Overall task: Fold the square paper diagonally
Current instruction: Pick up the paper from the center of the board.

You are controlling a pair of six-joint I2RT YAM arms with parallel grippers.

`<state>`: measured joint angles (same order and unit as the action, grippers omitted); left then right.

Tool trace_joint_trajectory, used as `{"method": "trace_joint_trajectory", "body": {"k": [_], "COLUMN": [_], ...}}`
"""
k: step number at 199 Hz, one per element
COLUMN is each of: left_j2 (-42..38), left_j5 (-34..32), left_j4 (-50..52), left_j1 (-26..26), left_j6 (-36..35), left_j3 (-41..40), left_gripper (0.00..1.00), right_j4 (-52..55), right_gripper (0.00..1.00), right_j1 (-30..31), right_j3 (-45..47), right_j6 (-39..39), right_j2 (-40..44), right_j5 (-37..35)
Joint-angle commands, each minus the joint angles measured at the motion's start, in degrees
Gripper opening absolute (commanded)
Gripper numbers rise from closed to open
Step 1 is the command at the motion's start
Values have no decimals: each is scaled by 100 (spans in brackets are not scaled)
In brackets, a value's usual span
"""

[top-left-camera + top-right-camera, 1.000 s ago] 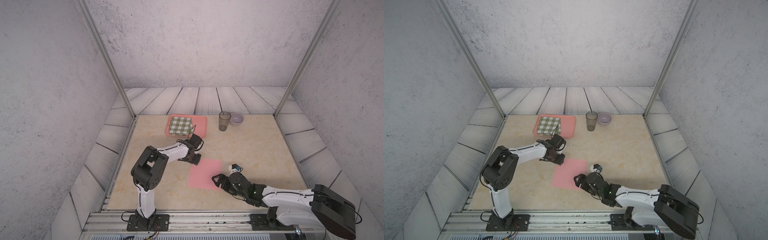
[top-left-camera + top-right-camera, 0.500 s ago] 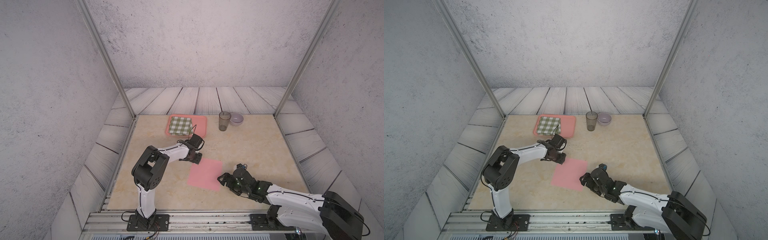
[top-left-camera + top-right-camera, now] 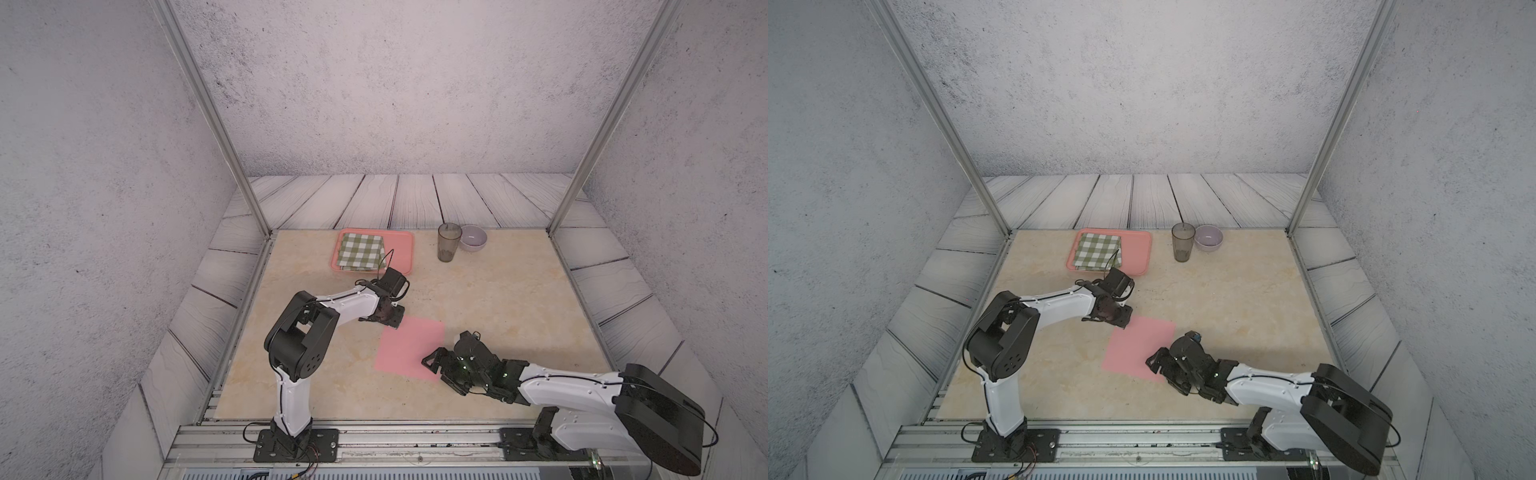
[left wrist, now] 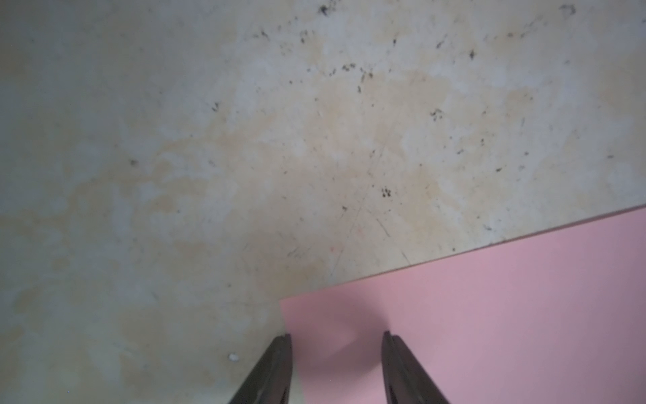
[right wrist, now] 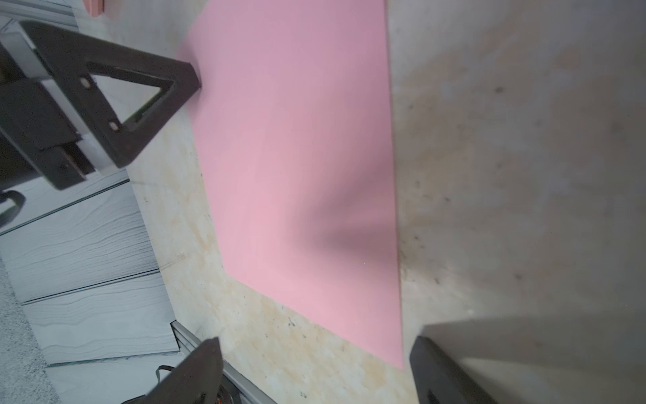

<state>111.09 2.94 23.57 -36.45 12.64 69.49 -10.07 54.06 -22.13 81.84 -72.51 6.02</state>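
Observation:
The square paper (image 3: 409,351) (image 3: 1140,347) is a plain pink sheet lying flat and unfolded on the marble table top. My left gripper (image 3: 395,320) (image 3: 1125,320) stands low over its far left corner. In the left wrist view the paper (image 4: 489,314) has that corner under the gap of the left gripper (image 4: 337,337), whose jaws are apart. My right gripper (image 3: 436,370) (image 3: 1156,368) is at the near right corner, wide open. In the right wrist view the paper (image 5: 297,175) ends in a corner between the tips of the right gripper (image 5: 316,344).
At the back stands a salmon tray (image 3: 405,253) (image 3: 1140,253) with a green checked cloth (image 3: 360,250) on it. Right of it are a dark cup (image 3: 449,243) and a pale bowl (image 3: 473,237). Metal posts mark the back corners of the table.
My right arm has swung and its wrist has turned, while its gripper stays by the paper's near right corner. The left arm has barely moved, but the paper has turned slightly.

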Motion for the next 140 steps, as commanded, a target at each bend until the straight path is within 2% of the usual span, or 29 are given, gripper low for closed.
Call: {"method": "trace_joint_trajectory", "body": {"k": [1, 41, 95, 117, 140], "left_j2": [713, 687, 660, 647, 625], "left_j5": [334, 348, 348, 339, 348], "left_j4": [670, 666, 588, 556, 517], "left_j1": [-56, -64, -82, -82, -91], "left_j6": [114, 141, 182, 195, 228], "left_j3": [-438, -495, -604, -648, -708], "left_gripper": [47, 47, 47, 47, 47], "right_j4": [200, -544, -1588, -2252, -2462], "right_gripper": [89, 89, 89, 89, 90], "right_j1": [25, 20, 14, 11, 14], "right_j3": [105, 200, 196, 481, 593], "right_j6": [69, 115, -251, -395, -825], "right_j2": [-496, -983, -1495, -1504, -1340], "right_j5": [-13, -161, -326, -515, -673]}}
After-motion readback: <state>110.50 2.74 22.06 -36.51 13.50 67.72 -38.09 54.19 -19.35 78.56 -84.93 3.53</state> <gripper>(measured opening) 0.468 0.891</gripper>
